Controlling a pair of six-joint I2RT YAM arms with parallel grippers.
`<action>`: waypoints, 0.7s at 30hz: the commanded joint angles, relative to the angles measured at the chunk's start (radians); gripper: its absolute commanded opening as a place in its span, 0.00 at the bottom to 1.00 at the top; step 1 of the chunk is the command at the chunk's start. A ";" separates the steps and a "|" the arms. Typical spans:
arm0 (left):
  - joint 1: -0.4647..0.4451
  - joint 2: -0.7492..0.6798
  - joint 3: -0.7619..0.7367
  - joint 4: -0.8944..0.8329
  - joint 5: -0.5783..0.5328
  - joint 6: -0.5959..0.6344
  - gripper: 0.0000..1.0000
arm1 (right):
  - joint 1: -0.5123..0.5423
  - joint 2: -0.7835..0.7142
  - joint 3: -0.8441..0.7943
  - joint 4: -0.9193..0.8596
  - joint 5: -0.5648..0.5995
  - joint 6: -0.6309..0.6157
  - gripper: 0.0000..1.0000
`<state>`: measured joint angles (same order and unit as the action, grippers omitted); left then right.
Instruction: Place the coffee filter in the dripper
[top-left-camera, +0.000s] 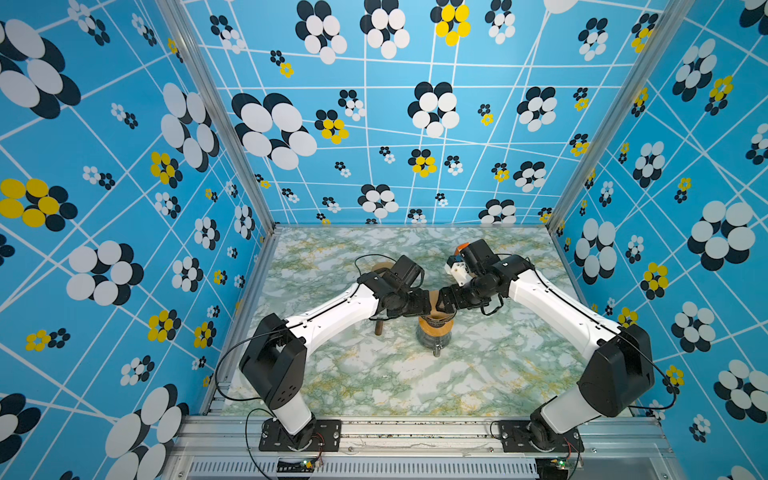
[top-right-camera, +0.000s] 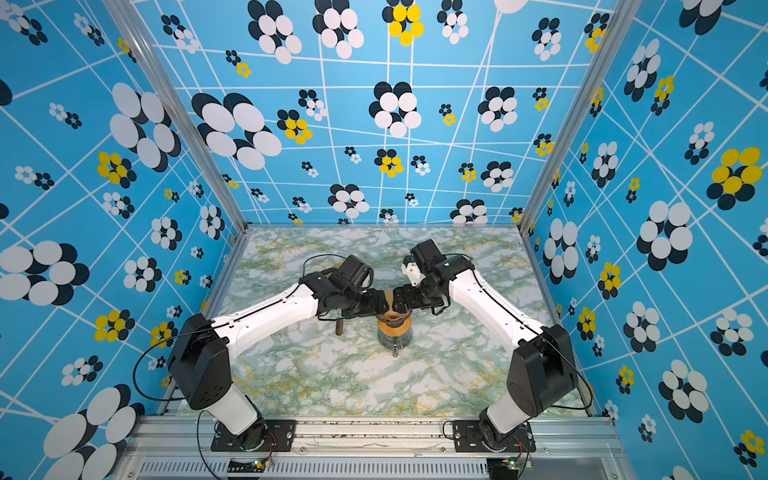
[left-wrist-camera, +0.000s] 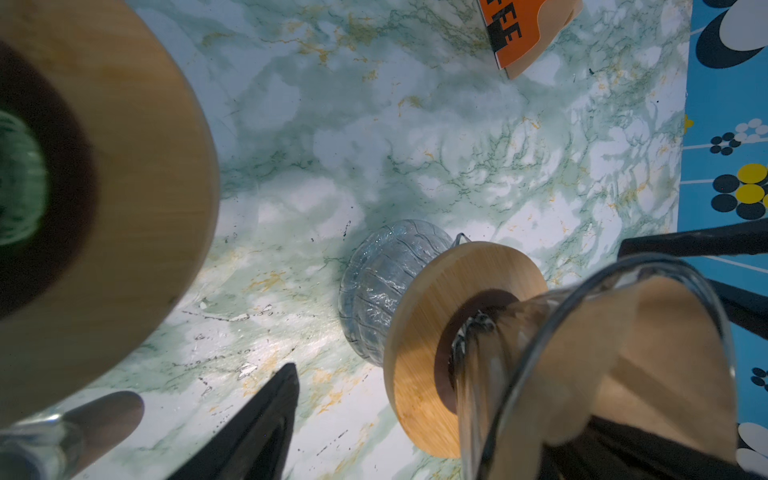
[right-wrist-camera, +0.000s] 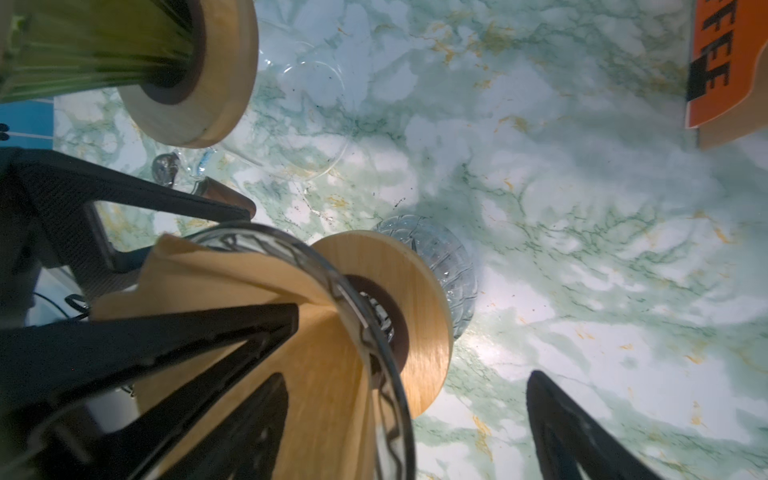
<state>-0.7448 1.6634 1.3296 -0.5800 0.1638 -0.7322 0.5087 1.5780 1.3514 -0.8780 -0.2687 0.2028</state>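
Note:
The brown paper coffee filter (top-left-camera: 434, 300) (top-right-camera: 388, 298) sits opened inside the clear glass dripper (top-left-camera: 434, 326) (top-right-camera: 394, 326), which rests by its round wooden collar (left-wrist-camera: 419, 332) (right-wrist-camera: 424, 291) on a ribbed glass carafe (left-wrist-camera: 374, 291) (right-wrist-camera: 449, 257). The filter's top edge (left-wrist-camera: 648, 345) (right-wrist-camera: 232, 282) rises above the glass rim. My left gripper (top-left-camera: 426, 306) (left-wrist-camera: 436, 399) and right gripper (top-left-camera: 446, 302) (right-wrist-camera: 409, 376) meet over it from either side. Both are open. On each, one finger (right-wrist-camera: 232, 424) is inside the filter cone and the other finger (left-wrist-camera: 257, 424) (right-wrist-camera: 573, 432) is outside the dripper.
A second dripper with a wooden collar (left-wrist-camera: 137, 187) (right-wrist-camera: 208, 83) and a dark wooden handle (top-left-camera: 379, 329) (left-wrist-camera: 112, 411) stands on clear glassware (right-wrist-camera: 299, 104) by the left arm. An orange filter packet (left-wrist-camera: 523, 37) (right-wrist-camera: 715, 62) (top-left-camera: 460, 248) lies behind the right wrist. Marbled tabletop (top-left-camera: 374, 382).

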 joint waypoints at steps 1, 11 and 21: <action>-0.005 -0.046 0.053 -0.056 -0.015 0.044 0.80 | 0.008 0.013 -0.014 -0.005 -0.040 0.002 0.92; -0.003 -0.062 0.070 -0.127 -0.084 0.074 0.80 | 0.037 0.065 0.013 -0.030 0.037 -0.006 0.92; 0.010 -0.090 0.042 -0.109 -0.101 0.069 0.77 | 0.070 0.122 0.050 -0.069 0.127 -0.017 0.92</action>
<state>-0.7437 1.6115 1.3758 -0.6777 0.0841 -0.6800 0.5697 1.6814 1.3708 -0.9016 -0.1928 0.1982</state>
